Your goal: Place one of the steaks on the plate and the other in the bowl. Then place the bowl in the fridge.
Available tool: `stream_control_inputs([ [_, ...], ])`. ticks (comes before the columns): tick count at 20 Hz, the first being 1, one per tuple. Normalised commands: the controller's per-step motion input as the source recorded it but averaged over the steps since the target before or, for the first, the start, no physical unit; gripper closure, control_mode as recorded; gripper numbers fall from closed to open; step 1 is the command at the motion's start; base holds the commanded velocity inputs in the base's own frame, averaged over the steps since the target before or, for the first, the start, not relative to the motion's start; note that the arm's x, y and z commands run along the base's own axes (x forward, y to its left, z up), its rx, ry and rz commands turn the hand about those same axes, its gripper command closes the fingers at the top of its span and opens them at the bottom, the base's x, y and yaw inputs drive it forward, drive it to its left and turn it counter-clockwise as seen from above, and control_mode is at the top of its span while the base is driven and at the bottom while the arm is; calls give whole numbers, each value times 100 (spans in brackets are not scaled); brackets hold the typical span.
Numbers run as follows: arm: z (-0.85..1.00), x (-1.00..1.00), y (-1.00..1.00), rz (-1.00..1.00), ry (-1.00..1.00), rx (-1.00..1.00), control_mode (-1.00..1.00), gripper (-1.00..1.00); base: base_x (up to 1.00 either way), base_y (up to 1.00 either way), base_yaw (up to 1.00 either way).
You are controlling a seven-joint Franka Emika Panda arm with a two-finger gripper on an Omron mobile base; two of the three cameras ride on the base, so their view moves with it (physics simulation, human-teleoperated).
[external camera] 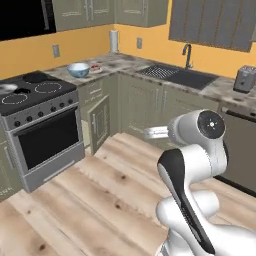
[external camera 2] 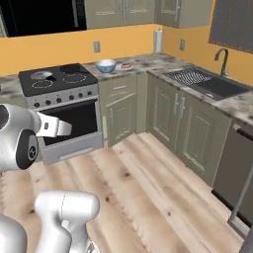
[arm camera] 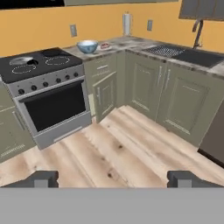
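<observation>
the arm is folded low over the wood floor, the gripper (arm camera: 112,178) aimed at the corner cabinets, fingers spread wide and holding nothing. the bowl (external camera: 78,69) sits on the far counter beside the stove (external camera: 35,95), the plate (external camera: 95,68) just beside it.

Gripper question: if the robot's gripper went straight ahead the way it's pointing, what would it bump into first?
Probably the green cabinet door just right of the oven. The open gripper points across bare wooden floor toward that corner, holding nothing. Depth is hard to judge, so it might meet the floor first.
</observation>
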Motion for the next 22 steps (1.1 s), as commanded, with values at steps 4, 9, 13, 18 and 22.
stream_control_inputs([
  [4,0,0,0,0,0,0,100,-100,100,10,12],
  [9,0,0,0,0,0,0,100,-100,100,0,3],
  [13,0,0,0,0,0,0,100,-100,100,-27,3],
  [18,0,0,0,0,0,0,100,-100,100,-34,2],
  [22,0,0,0,0,0,0,100,-100,100,-11,12],
])
